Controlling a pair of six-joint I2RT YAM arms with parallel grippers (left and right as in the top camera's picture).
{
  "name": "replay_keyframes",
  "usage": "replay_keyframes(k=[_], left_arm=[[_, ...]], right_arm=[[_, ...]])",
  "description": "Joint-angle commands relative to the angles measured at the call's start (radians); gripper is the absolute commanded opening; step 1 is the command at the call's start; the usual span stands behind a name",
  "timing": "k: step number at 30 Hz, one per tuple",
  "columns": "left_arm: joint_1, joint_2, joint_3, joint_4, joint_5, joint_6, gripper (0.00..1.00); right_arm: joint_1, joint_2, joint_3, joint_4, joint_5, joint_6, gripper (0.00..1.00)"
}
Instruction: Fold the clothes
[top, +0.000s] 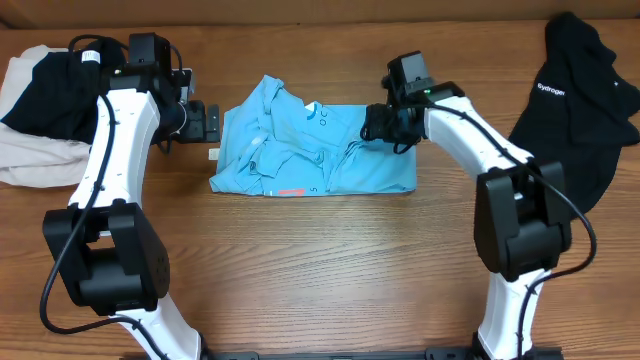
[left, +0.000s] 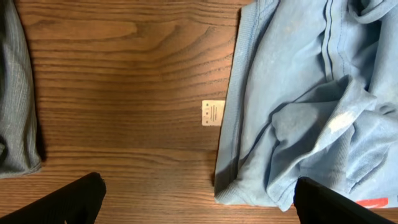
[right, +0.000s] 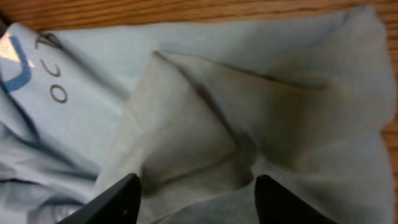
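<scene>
The sky-blue T-shirt (top: 315, 150) lies crumpled and partly folded at the table's middle, with dark lettering and an orange-pink print near its front edge. My left gripper (top: 212, 122) is open at the shirt's left edge, its fingers (left: 198, 202) straddling bare wood and the shirt's hem (left: 298, 99). My right gripper (top: 385, 128) is open low over the shirt's right part, fingers (right: 196, 199) on either side of a raised fold (right: 186, 124). A black top with a small white logo (top: 575, 90) lies at the far right.
A pile of black and beige garments (top: 40, 110) sits at the far left corner. A small white tag (left: 213, 112) lies on the wood beside the shirt's left edge. A grey fabric edge (left: 15, 93) shows in the left wrist view.
</scene>
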Motion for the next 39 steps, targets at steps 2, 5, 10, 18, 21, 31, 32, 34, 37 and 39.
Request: replay_keyframes(k=[2,5,10,18,21,31,32,34,37,39], left_arm=[[0.006,0.006,-0.003,0.010,0.000,0.023,1.00],[0.006,0.006,-0.003,0.013,0.000,0.023,1.00],[0.006,0.006,-0.003,0.019,-0.015,0.023,1.00],[0.006,0.006,-0.003,0.021,-0.015,0.023,1.00],[0.006,0.006,-0.003,0.021,-0.015,0.023,1.00],[0.006,0.007,-0.005,0.016,0.003,0.023,1.00],[0.006,0.007,-0.008,0.017,0.020,0.023,1.00],[0.006,0.015,-0.012,0.017,0.045,0.030,1.00],[0.005,0.044,-0.018,0.017,0.114,0.102,1.00],[0.005,0.073,-0.019,0.018,0.148,0.149,1.00]], right_arm=[[0.003,0.026,0.001,0.036,-0.001,0.005,0.59],[0.003,0.034,0.001,0.029,-0.002,0.005,0.46],[0.003,0.031,0.029,0.020,-0.040,0.005,0.05],[0.047,0.025,0.140,0.068,-0.189,0.005,0.04],[0.071,0.026,0.141,0.161,-0.255,0.036,0.06],[0.119,0.007,0.142,0.210,-0.256,0.061,1.00],[0.107,-0.004,0.142,0.189,-0.256,0.060,1.00],[0.080,-0.027,0.142,0.142,-0.239,0.060,1.00],[0.032,-0.062,0.142,0.042,-0.174,0.054,1.00],[-0.006,-0.081,0.142,-0.035,-0.135,0.023,1.00]])
